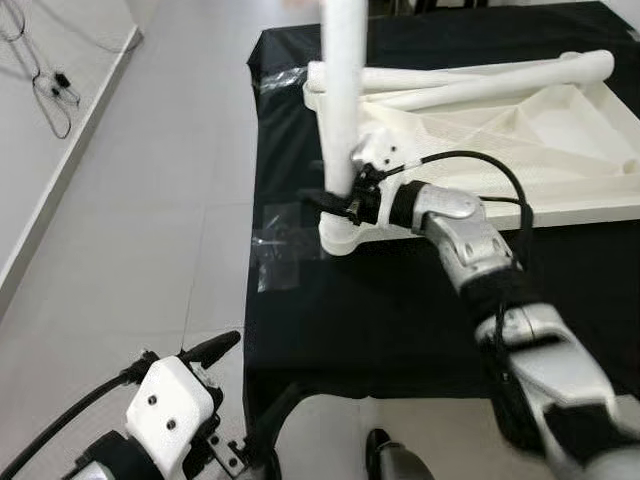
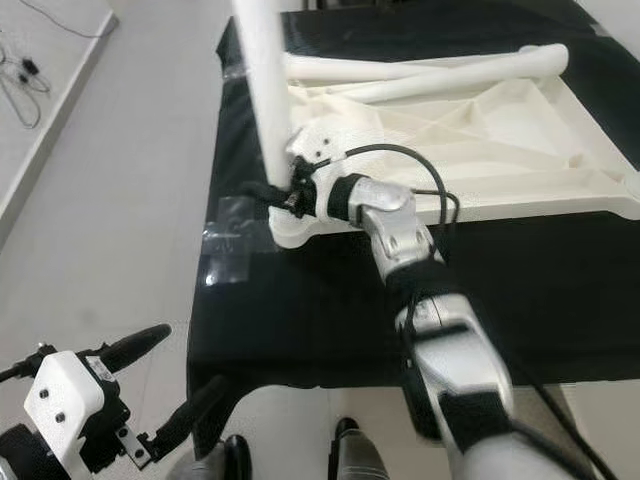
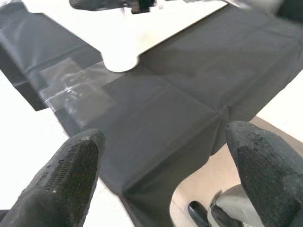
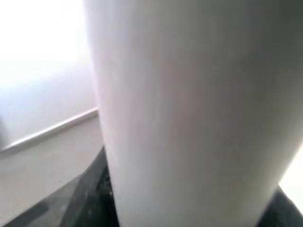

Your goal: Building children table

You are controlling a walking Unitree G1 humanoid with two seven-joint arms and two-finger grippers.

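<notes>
The white plastic tabletop (image 1: 520,130) lies upside down on a black cloth (image 1: 400,300) spread over a table, its ribbed underside facing up and its raised rim running round the edge like a shallow tray. One white leg (image 1: 342,90) stands upright in the socket at the corner nearest the robot's left, its long axis vertical and rising out of the top of the head views. Two loose legs (image 2: 430,70) lie flat across the far side of the upturned top, side by side, pointing left to right. The right gripper (image 1: 335,200) reaches in low and its black fingers are clamped around the standing leg just above the corner socket. The left gripper (image 3: 163,165) hangs low off the cloth's near left edge, fingers (image 3: 71,175) spread wide apart and holding nothing. Clear tape (image 1: 280,250) patches the cloth beside that corner.
</notes>
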